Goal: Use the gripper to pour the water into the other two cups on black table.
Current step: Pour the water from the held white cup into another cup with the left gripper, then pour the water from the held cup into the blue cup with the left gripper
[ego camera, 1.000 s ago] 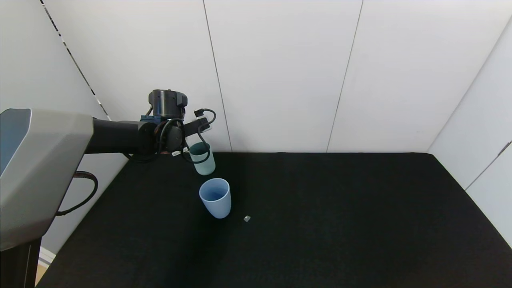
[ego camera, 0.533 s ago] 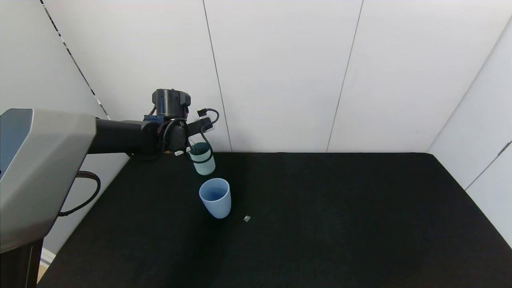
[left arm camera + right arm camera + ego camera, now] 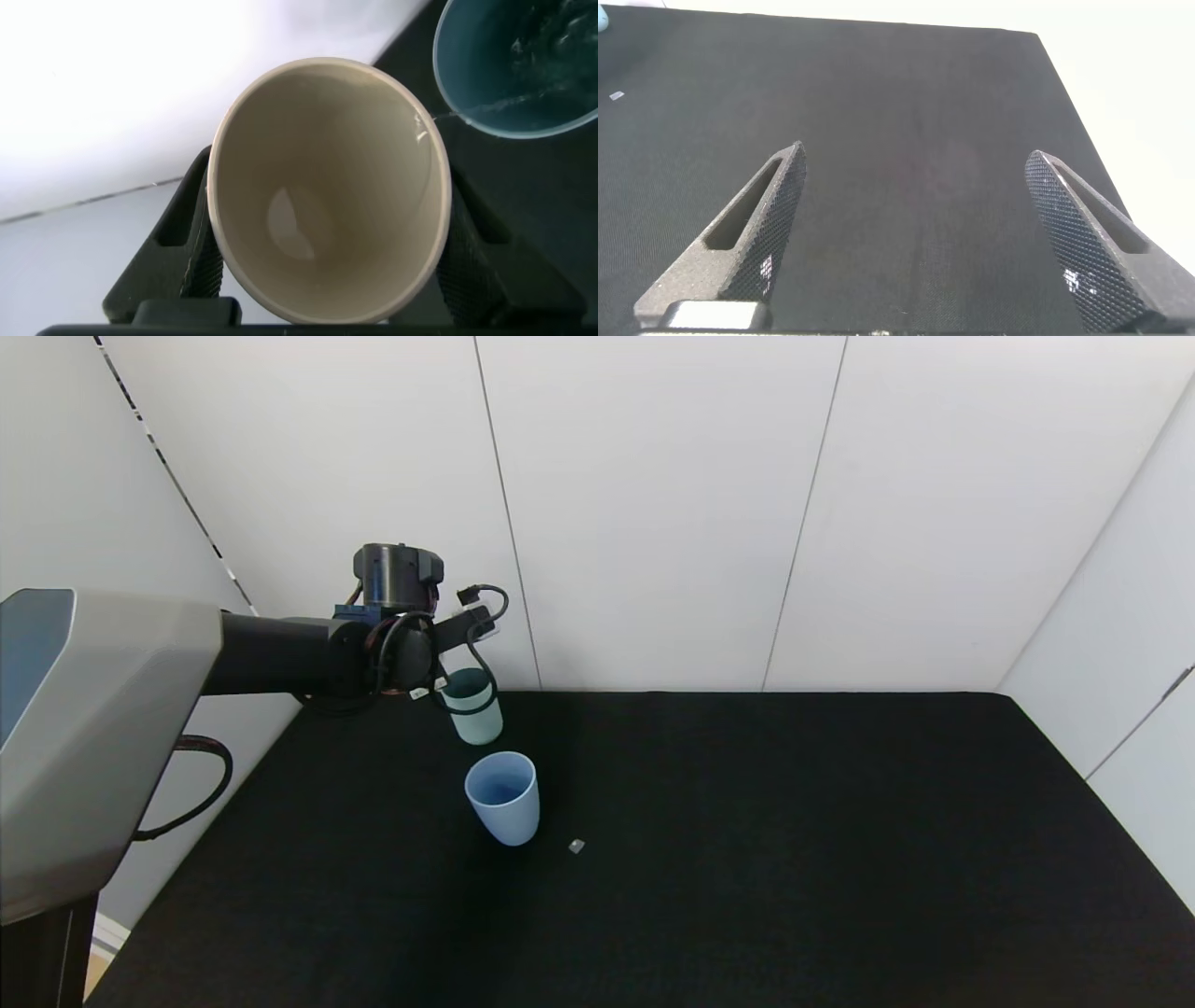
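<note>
My left gripper [image 3: 329,201] is shut on a cream-beige cup [image 3: 327,187], held tilted on its side with a little water left inside. A thin trickle runs from its rim into the teal green cup [image 3: 523,65], which holds water. In the head view the left gripper [image 3: 439,649] hangs just above and left of the teal green cup [image 3: 473,711] at the back left of the black table [image 3: 747,849]; the cream cup is hidden there. The light blue cup [image 3: 504,796] stands upright just in front. My right gripper [image 3: 915,159] is open and empty over bare table.
A small pale scrap [image 3: 576,846] lies on the table just right of the light blue cup. White wall panels close the back and both sides. The table's far edge and corner show in the right wrist view [image 3: 1036,37].
My left wrist has stayed almost in place. Both cups on the table stand where they were.
</note>
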{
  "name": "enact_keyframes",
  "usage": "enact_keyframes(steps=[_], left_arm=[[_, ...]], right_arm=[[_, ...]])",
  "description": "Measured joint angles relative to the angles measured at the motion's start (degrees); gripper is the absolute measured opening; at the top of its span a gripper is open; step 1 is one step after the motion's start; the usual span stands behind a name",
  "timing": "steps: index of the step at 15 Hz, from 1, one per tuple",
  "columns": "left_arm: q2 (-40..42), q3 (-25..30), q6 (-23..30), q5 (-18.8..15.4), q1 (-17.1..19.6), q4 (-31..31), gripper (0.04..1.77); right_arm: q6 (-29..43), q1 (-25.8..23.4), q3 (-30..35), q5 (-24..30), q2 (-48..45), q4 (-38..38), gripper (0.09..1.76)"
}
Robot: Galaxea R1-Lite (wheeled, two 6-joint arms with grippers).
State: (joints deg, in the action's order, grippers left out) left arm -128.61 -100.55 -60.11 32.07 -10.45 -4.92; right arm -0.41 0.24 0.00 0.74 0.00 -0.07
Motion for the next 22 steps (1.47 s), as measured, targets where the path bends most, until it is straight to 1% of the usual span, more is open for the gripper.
enact_keyframes(steps=[5, 8, 13, 17, 20, 22], left_arm=[[1.0, 0.9, 11.4, -0.5, 0.5, 0.7, 1.25], [3.1, 4.3, 16.8, -3.1, 0.7, 0.8, 1.25], [11.1, 15.3, 24.1, -8.6, 0.4, 0.4, 1.25], [20.2, 24.7, 30.5, -13.7, 0.4, 0.7, 1.25], [27.2, 32.1, 34.8, -16.3, 0.5, 0.6, 1.25], [31.7, 37.1, 36.7, -18.2, 0.5, 0.5, 1.25]], right_arm=[[0.0, 0.0, 0.0, 0.0, 0.0, 0.0, 1.71], [0.0, 0.0, 0.0, 0.0, 0.0, 0.0, 1.71], [0.0, 0.0, 0.0, 0.0, 0.0, 0.0, 1.71], [0.0, 0.0, 0.0, 0.0, 0.0, 0.0, 1.71], [0.0, 0.0, 0.0, 0.0, 0.0, 0.0, 1.71], [0.0, 0.0, 0.0, 0.0, 0.0, 0.0, 1.71]])
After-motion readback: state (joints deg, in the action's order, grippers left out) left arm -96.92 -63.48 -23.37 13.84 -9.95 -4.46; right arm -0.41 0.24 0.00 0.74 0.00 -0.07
